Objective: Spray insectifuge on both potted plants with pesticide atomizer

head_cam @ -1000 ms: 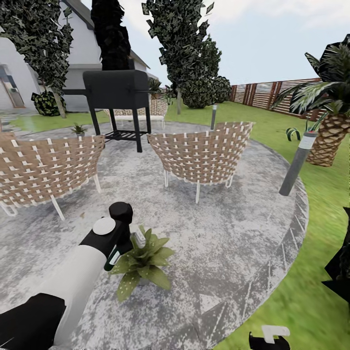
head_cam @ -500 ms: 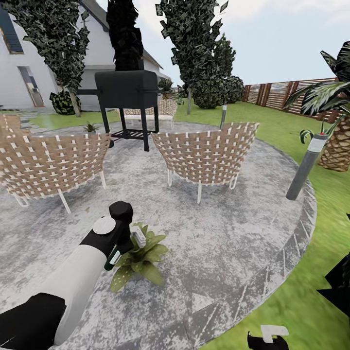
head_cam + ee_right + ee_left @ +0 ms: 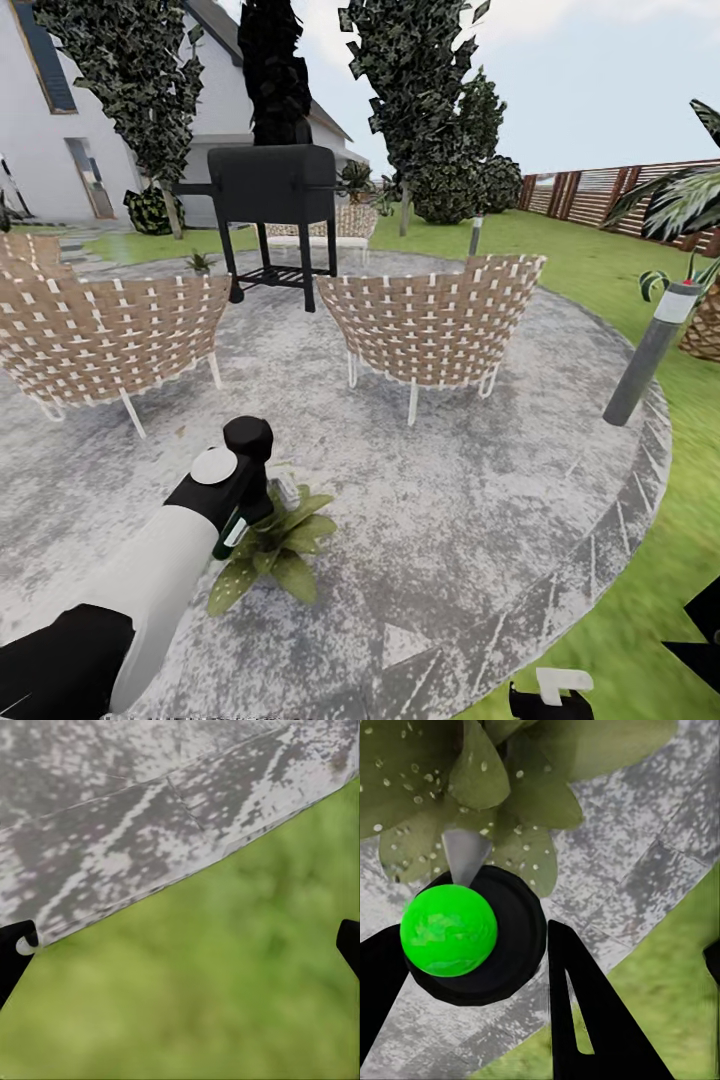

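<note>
Between frames the whole head view has swung, so the camera has moved; the left arm (image 3: 150,580) keeps its pose, stretched forward and down over the paved circle (image 3: 450,500). Left gripper (image 3: 472,967): its two dark fingers (image 3: 585,1020) close on the pesticide atomizer (image 3: 472,937), a dark round bottle with a bright green spot. Potted plant (image 3: 270,550): directly ahead of the atomizer's nozzle, leaves speckled with droplets. Right gripper (image 3: 180,945): fingers spread wide, holding nothing, over the paving edge and grass (image 3: 225,1005), well apart from the plant.
</note>
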Controlling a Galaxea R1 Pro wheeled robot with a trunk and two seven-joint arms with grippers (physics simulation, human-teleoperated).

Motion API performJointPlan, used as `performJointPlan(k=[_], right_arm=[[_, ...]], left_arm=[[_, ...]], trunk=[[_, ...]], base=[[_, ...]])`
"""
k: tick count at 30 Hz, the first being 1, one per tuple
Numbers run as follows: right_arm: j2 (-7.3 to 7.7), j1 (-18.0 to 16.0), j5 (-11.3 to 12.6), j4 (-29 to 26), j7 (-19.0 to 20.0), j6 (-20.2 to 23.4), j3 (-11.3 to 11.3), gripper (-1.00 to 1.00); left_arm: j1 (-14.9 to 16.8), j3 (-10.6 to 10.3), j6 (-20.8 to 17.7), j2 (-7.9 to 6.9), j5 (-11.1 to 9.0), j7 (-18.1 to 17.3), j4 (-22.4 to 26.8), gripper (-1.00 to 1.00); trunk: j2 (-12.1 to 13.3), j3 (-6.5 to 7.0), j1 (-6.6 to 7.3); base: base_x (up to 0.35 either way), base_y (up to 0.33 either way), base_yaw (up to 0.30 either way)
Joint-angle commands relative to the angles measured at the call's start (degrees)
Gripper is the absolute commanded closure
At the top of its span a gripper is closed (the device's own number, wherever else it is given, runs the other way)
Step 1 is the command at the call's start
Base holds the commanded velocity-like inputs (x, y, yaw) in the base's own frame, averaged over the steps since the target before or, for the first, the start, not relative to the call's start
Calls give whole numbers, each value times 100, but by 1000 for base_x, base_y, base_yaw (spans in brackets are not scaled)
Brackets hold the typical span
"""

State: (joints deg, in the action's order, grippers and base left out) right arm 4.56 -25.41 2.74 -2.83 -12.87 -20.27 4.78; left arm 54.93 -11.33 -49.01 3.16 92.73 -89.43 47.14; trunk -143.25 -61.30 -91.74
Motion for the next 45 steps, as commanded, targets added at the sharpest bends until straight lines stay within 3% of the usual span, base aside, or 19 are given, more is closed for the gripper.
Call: performJointPlan(k=[1, 4, 11, 14, 16, 19, 22, 24, 26, 28, 30, 31, 33, 37, 40, 45], right_arm=[[1, -1, 31, 2, -23, -12, 49, -100], [1, 0, 27, 2, -23, -12, 49, -100], [1, 0, 25, 18, -23, -3, 49, -100], [1, 0, 25, 19, -23, -3, 49, -100], [1, 0, 25, 20, -23, -3, 49, -100], [1, 0, 25, 20, -22, -3, 49, -100], [1, 0, 25, 23, -21, -3, 49, -100], [1, 1, 25, 27, -19, -3, 56, -100], [1, 1, 25, 28, -16, -3, 57, -100], [1, 1, 20, 28, -15, -3, 58, -100], [9, 1, 11, 35, -8, -3, 58, -100], [14, 1, 9, 36, -7, -3, 58, -100], [17, 1, 8, 40, -6, -3, 58, -100], [22, 1, 8, 39, -5, -3, 58, -100], [19, 1, 8, 38, -5, -6, 58, -100], [19, -1, 8, 37, -8, -5, 58, -100]], left_arm=[[2, -4, -112, -4, 47, -57, -1, 100], [-200, 3, -243, -39, 44, -57, 3, 100], [-1146, 13, -267, -234, 43, -57, 76, 100], [-1288, 31, -340, -292, 26, -57, 84, 100], [-1264, 12, -713, -248, 7, -57, 99, 100], [-1145, 20, -881, -157, 0, -57, 102, 100], [-1206, 28, -898, -256, 19, -57, 65, 100], [-1380, 230, -900, -303, -15, -57, 39, 100], [-1420, 542, -903, -260, -49, -57, 35, 100], [-1442, 818, -907, -16, -227, -57, 61, 100], [-1449, 886, -909, 363, -339, 231, 81, 100], [-1445, 886, -909, 478, -357, 283, 87, 100], [-1443, 885, -909, 570, -372, 321, 98, 100], [-1447, 1114, -906, 541, -367, 346, 101, 100], [-1549, 1311, -901, 422, -353, 375, 95, 100], [-1919, 1347, -900, 308, -366, 382, 98, 100]], trunk=[[-2, -5, 1], [-2, -5, 1], [-2, -5, 1], [-2, -5, 1], [-2, -5, 1], [-2, -5, 1], [-2, -5, 1], [-2, -5, 1], [-2, -5, 1], [-2, -5, 1], [-2, -5, 1], [-2, -5, 1], [-2, -5, 1], [-2, -5, 1], [-2, -5, 1], [-2, -5, 1]], base=[[0, -10, 253], [0, -3, 103], [0, 0, 9], [0, 0, 0], [0, 0, 0], [0, 0, 0], [0, 0, 0], [0, 0, 0], [0, 0, 0], [0, 0, 0], [0, 0, 0], [0, 0, 0], [0, 0, 0], [0, 0, 0], [0, 0, 0], [0, 0, 0]])
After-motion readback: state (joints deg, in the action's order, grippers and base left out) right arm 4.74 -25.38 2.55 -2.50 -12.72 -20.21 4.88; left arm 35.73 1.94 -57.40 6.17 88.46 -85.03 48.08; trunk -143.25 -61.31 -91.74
